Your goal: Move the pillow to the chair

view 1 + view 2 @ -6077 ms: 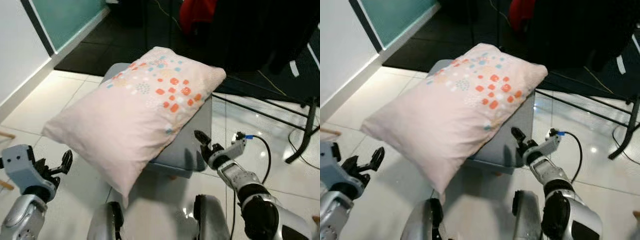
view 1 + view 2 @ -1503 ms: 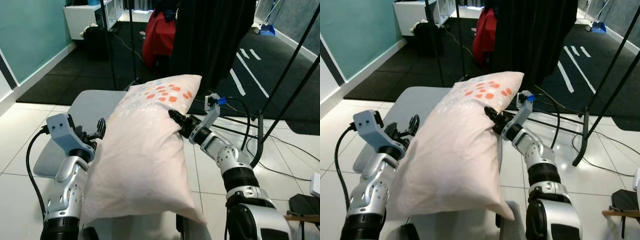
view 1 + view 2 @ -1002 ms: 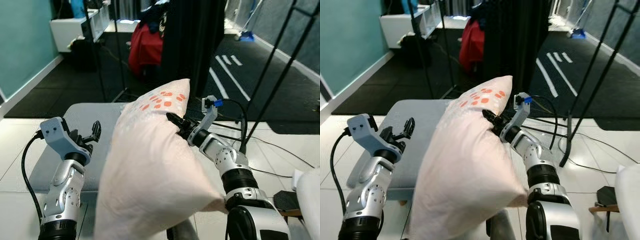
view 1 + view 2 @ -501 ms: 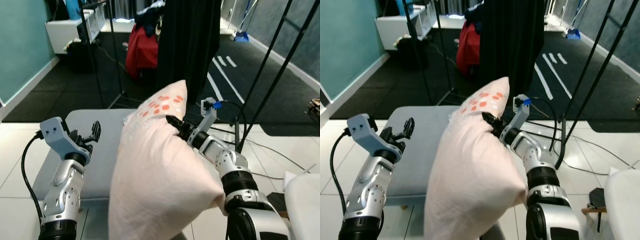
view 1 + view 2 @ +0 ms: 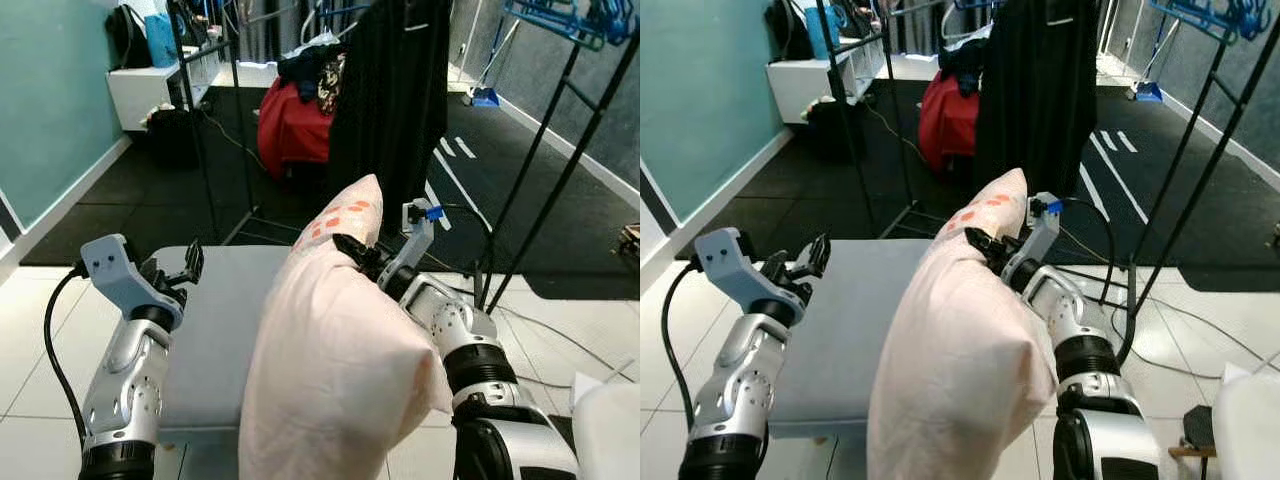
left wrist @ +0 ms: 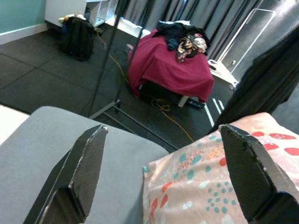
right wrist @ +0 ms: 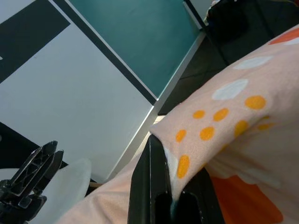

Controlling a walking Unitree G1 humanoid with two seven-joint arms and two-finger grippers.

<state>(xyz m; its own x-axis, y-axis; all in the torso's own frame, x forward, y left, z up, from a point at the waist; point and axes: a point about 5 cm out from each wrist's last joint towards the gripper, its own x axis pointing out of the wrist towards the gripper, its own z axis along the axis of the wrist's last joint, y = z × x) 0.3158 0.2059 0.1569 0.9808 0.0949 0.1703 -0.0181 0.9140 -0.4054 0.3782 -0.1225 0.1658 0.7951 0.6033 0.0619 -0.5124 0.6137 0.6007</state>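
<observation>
The pale pink pillow (image 5: 330, 370) with orange and teal dots hangs upright in the air in front of me. My right gripper (image 5: 350, 250) is shut on a fold of its cover near the top; in the right wrist view the fingers (image 7: 154, 186) pinch the dotted fabric (image 7: 243, 140). My left gripper (image 5: 185, 268) is open, held up to the pillow's left and apart from it, above the grey padded seat (image 5: 215, 320). The left wrist view shows the pillow's corner (image 6: 224, 177) between the spread fingers (image 6: 86, 168) but untouched.
A black garment (image 5: 390, 90) hangs on a rack behind the pillow, with a red-covered heap (image 5: 295, 125) beside it. Black rack poles (image 5: 560, 150) slant at the right. A white rounded object (image 5: 610, 420) shows at the bottom right. Teal wall (image 5: 50, 100) at left.
The pillow has come off the grey seat and now hangs from my right gripper, shifted right. My left gripper no longer touches it. The camera has tilted up.
</observation>
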